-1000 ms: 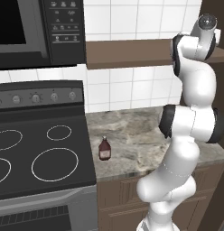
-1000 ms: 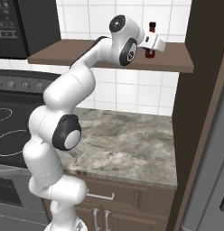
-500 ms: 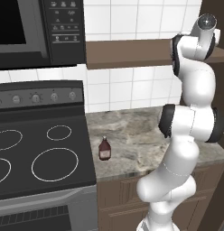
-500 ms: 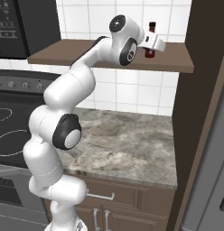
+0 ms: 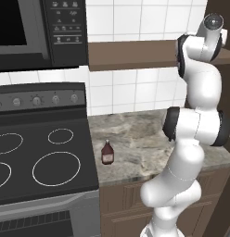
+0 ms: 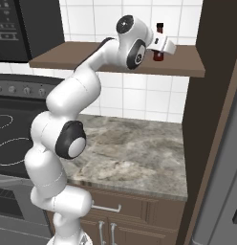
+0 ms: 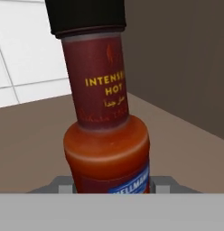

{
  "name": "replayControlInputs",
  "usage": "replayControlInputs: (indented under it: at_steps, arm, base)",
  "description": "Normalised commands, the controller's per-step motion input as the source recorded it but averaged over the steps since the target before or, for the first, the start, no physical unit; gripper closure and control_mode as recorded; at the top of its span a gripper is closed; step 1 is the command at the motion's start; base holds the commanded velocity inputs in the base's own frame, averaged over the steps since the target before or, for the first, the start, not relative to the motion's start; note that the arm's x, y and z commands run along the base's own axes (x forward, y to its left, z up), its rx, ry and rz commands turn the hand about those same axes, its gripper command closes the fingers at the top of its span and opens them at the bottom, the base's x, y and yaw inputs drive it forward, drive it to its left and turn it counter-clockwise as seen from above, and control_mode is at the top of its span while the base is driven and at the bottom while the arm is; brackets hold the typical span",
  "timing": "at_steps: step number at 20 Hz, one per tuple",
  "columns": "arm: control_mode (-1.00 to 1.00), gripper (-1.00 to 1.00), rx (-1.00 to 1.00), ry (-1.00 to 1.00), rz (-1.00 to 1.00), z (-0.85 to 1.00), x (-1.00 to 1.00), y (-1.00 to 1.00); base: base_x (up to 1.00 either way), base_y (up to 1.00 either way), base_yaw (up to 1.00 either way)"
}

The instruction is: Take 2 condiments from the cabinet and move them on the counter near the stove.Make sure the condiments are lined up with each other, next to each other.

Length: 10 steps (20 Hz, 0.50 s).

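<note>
Red-orange hot sauce bottle [image 7: 106, 131] with a black cap is seen upright on the brown open shelf [image 6: 187, 67], close before the gripper [image 6: 158, 49]; whether the jaws press it cannot be told. Maroon bottle [image 5: 107, 152] stands on the marbled counter [image 5: 140, 139] just beside the stove [image 5: 42, 157].

red-orange bottle [image 7: 107, 149], black cap | maroon bottle [image 5: 107, 153], pale label | counter [image 5: 135, 139] grey-beige marbled

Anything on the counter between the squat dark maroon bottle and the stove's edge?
Nothing: in the left base view the maroon bottle stands right beside the black glass-top stove, only bare marbled counter between.
</note>
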Motion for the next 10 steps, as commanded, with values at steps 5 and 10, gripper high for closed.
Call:
replayControlInputs:
  at_steps: [5,10]
  arm:
    - [-1.00,1.00,0.00,-0.03,0.12,0.00,-0.63,0.10]
    - [-1.00,1.00,0.00,0.00,0.25,0.00,-0.96,0.40]
  base:
    - [0.00,0.00,0.00]
    - [0.00,0.00,0.00]
